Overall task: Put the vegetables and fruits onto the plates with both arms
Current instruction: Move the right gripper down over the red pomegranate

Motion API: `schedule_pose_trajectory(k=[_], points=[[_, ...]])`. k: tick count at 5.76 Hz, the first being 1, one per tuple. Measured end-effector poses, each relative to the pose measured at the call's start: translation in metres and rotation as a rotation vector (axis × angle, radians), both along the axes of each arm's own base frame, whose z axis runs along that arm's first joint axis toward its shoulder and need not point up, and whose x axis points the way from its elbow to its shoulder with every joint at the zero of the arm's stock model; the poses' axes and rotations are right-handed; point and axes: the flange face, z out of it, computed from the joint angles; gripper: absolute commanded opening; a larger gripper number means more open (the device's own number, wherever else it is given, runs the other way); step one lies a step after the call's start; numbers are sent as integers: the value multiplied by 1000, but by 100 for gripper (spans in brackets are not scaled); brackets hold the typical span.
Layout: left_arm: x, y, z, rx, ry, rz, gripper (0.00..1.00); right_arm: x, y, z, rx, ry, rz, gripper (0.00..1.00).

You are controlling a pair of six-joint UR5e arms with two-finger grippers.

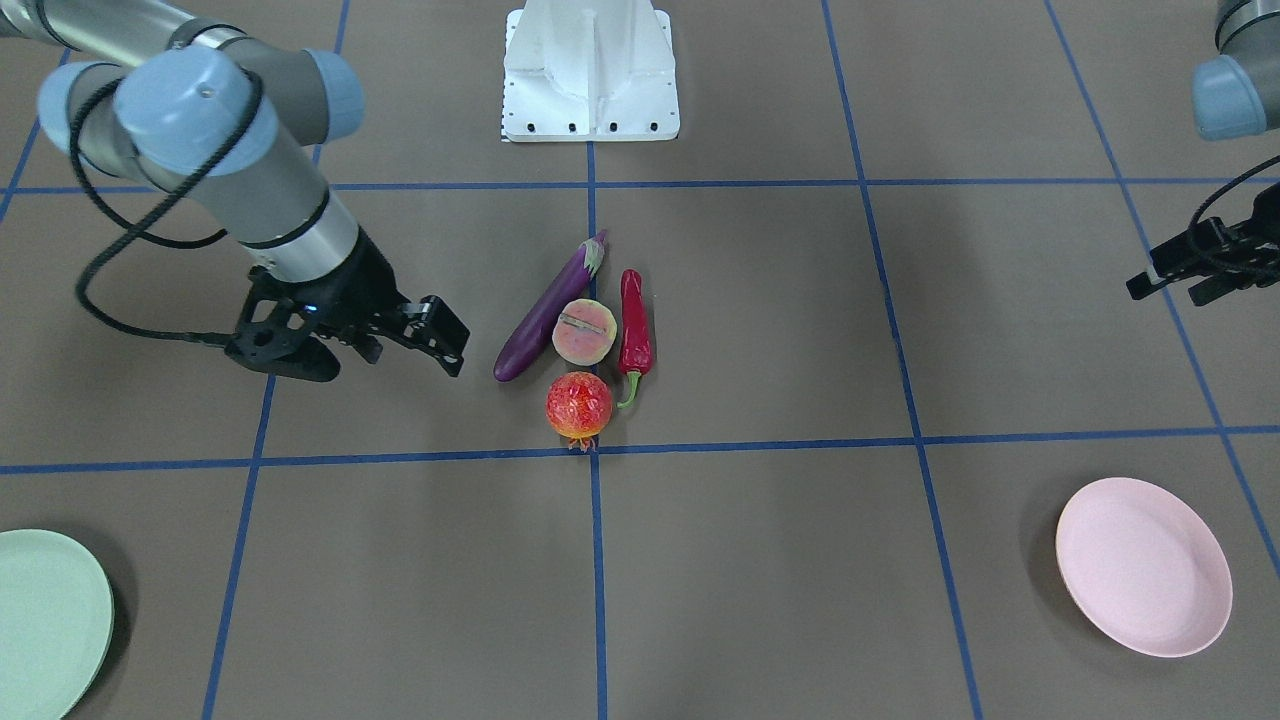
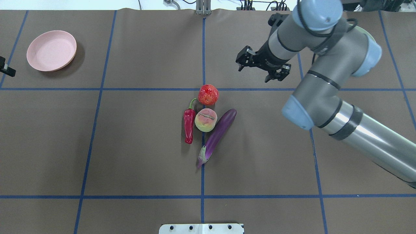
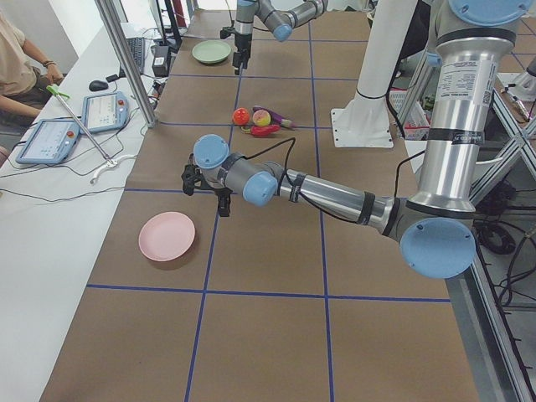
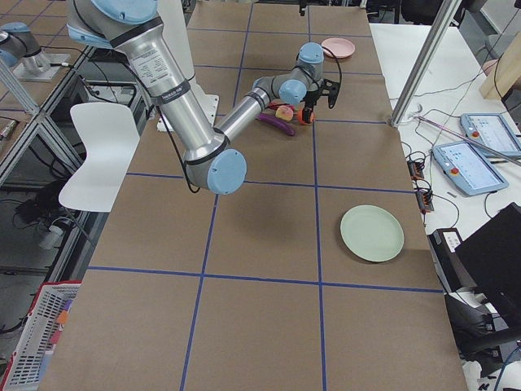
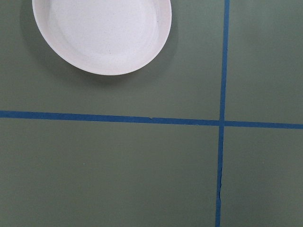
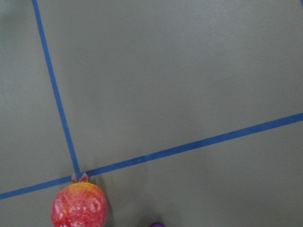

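The purple eggplant point(image 1: 545, 310) point(image 2: 217, 133), pink-yellow peach point(image 1: 584, 332) point(image 2: 205, 120), red chili point(image 1: 633, 325) point(image 2: 189, 125) and red-orange pomegranate point(image 1: 578, 405) point(image 2: 208, 94) lie clustered at the table's middle. My right gripper point(image 1: 415, 340) point(image 2: 260, 68) is open and empty, hovering beside the cluster near the eggplant's blunt end. Its wrist view shows the pomegranate point(image 6: 79, 205) at the bottom edge. My left gripper point(image 1: 1175, 290) point(image 3: 205, 191) is open and empty, far from the cluster, near the pink plate point(image 1: 1143, 565) point(image 2: 51, 50) point(image 5: 102, 33). The mint green plate point(image 1: 45, 625) point(image 4: 371, 233) lies empty on the right arm's side.
The white fixed pedestal point(image 1: 590, 70) point(image 2: 201, 228) stands at the robot's edge of the table. Blue tape lines grid the brown table cover point(image 2: 130, 146). An operator and tablets point(image 3: 50, 138) sit beyond the far table edge.
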Motion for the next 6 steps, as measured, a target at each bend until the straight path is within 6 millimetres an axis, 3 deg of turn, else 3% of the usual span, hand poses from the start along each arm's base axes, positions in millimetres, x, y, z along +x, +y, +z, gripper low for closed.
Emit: schedule_pose_trajectory(k=[1,2,3,6], points=[[1,0,0,-1,0,1,100,-43,-3,-11,-7,1,25,99],[1,0,0,-1,0,2,100,-77,-4,-7,-14,-18,40,99],[2,0,0,-1,0,3,100,-97,2,0,-22,-25,33,99],[3,0,-4,4,9,9,100,-125,14,9,-32,-30,10,99]])
